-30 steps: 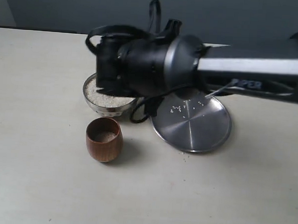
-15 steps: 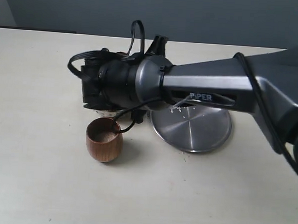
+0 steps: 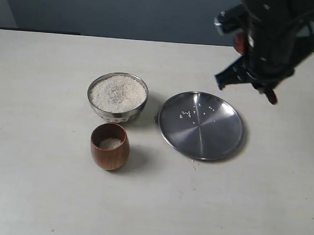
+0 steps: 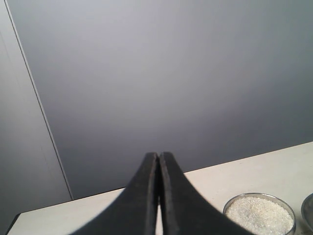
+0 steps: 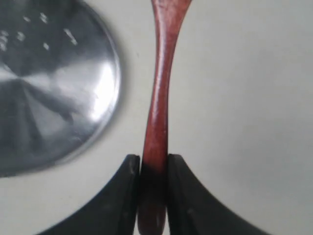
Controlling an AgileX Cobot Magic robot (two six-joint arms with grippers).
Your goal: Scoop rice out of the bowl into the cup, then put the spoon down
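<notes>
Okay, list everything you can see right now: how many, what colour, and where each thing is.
bowl: one, shiny steel, on the table, left of the plate
rice: white grains, filling the bowl; a little in the cup; a few loose grains on the plate
cup: one, brown wood, just in front of the bowl
plate: one, flat steel, right of the bowl
spoon: one, reddish-brown wood, held beside the plate
table: one, pale cream
wall: grey-blue, behind the table
right claw: one, black, shut on the spoon handle
left claw: one, black, shut, holding nothing
</notes>
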